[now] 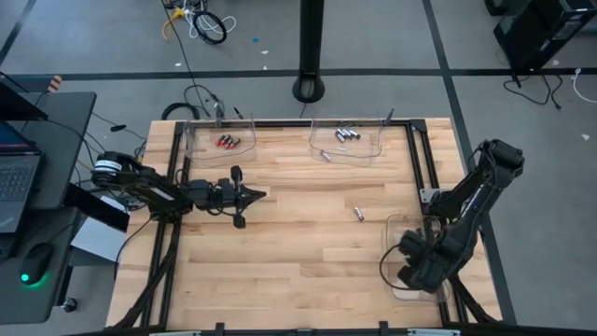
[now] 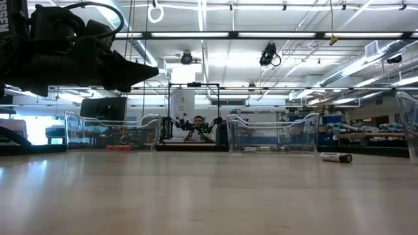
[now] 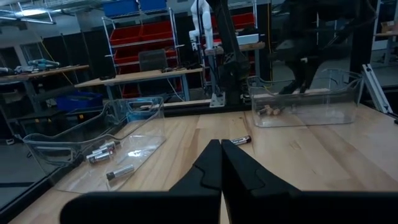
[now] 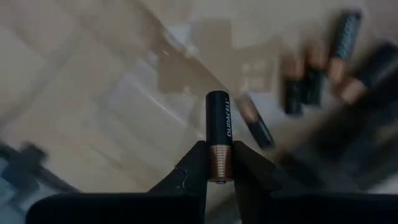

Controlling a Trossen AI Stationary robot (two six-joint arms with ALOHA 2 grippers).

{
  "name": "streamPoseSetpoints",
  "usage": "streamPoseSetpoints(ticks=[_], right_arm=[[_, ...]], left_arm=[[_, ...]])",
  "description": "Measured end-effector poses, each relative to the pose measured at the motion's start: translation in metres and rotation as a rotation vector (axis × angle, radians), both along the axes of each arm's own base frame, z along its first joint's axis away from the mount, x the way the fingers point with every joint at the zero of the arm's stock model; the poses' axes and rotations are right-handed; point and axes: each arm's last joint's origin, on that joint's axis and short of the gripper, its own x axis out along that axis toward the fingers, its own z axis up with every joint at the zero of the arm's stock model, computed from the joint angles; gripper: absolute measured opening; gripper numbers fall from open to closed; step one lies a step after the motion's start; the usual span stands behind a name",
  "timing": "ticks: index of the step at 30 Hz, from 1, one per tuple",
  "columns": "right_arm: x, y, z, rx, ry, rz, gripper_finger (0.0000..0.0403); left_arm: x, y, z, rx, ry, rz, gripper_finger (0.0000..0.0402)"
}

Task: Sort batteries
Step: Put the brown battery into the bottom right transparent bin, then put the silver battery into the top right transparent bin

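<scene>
Right gripper [image 4: 219, 163], over the near-right clear tray [image 1: 396, 224], clamps a copper-and-black Duracell battery [image 4: 218, 144]. Left gripper [image 3: 220, 163], fingers pressed together, hovers empty mid-table. One loose battery [image 1: 358, 215] lies between them.

Overhead plus table-level views share table [image 1: 298, 252].

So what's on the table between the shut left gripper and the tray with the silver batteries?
Nothing. In the high view, only bare wood lies between the left gripper and the silver-battery tray; the lone battery lies off to the side.
</scene>
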Motion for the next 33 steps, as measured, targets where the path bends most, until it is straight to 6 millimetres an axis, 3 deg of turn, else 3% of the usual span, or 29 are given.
streamPoseSetpoints(ticks=[8, 20, 27, 33], right_arm=[[0.020, -0.017, -0.018, -0.160, 0.026, -0.046, 0.0062], [0.020, -0.032, -0.065, -0.107, -0.014, -0.076, 0.0062], [0.021, -0.029, -0.058, -0.073, 0.033, -0.069, 0.0130], [0.023, -0.026, -0.030, -0.116, 0.109, -0.067, 0.0174]], left_arm=[[0.000, 0.000, 0.000, 0.000, 0.001, 0.000, 0.0005], [0.000, 0.000, 0.000, 0.003, 0.005, 0.000, 0.0005], [0.000, 0.000, 0.000, 0.003, 0.000, 0.001, 0.0005], [0.000, 0.000, 0.000, 0.003, 0.001, 0.001, 0.0005]])
